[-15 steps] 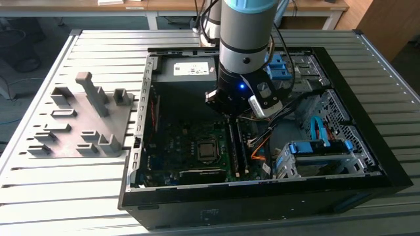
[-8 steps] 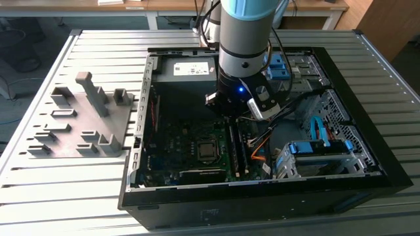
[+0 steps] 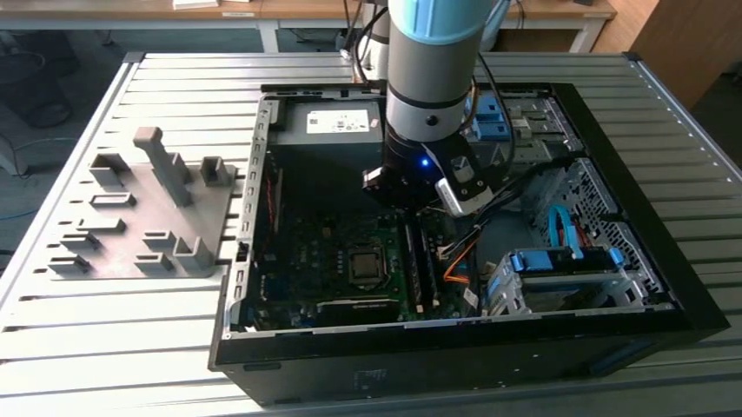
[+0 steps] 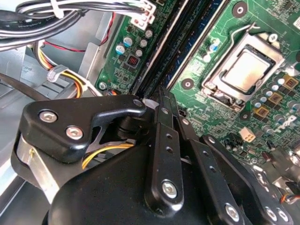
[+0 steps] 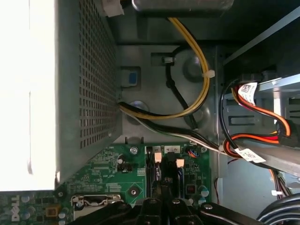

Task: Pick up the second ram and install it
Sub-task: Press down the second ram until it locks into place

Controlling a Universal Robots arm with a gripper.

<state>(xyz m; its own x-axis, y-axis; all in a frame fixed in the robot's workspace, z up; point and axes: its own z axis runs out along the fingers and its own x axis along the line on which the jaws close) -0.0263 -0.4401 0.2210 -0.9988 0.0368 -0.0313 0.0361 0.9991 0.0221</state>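
Open computer case (image 3: 649, 261) with motherboard (image 4: 225, 33), ram sticks (image 3: 415, 261) slotted inside.

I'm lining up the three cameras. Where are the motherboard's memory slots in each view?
Exterior view: the memory slots are dark strips just under the gripper, on the exterior view's right of the processor socket.
Second wrist view: dark strips leading away from the gripper, beside the processor socket.
First wrist view: dark strips on the green board just beyond the gripper.
Shared landmark: the gripper.
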